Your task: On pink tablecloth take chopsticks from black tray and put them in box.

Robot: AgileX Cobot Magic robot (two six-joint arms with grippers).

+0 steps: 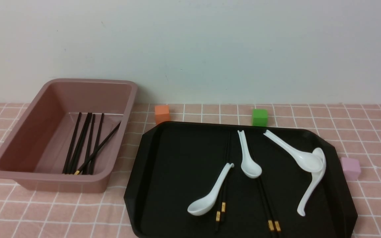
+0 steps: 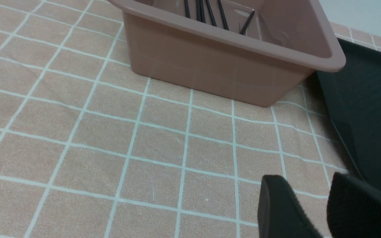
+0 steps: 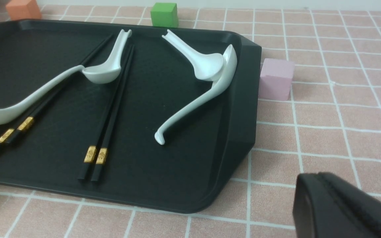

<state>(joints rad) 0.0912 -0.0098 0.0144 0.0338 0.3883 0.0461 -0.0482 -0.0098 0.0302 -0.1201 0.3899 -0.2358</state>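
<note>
The black tray (image 1: 177, 165) lies on the pink tablecloth (image 1: 61, 215). Two pairs of chopsticks lie on it, one (image 1: 222, 198) partly under a spoon and one (image 1: 266, 205) to its right. Both pairs show in the right wrist view (image 3: 38, 105) (image 3: 111, 99). The box (image 1: 55, 185) stands left of the tray and holds several chopsticks (image 1: 84, 145). My left gripper (image 2: 309, 185) is open and empty, low over the cloth in front of the box (image 2: 217, 66), beside the tray's edge (image 2: 369, 99). My right gripper (image 3: 319, 178) is shut and empty, over the cloth off the tray's near right corner (image 3: 230, 172). Neither gripper shows in the front view.
Several white spoons (image 1: 210, 195) (image 1: 250, 165) (image 1: 296, 153) lie on the tray, some across chopsticks. An orange cube (image 1: 162, 114) and a green cube (image 1: 260, 117) stand behind the tray. A pink cube (image 1: 350, 168) stands at its right. A wall closes the back.
</note>
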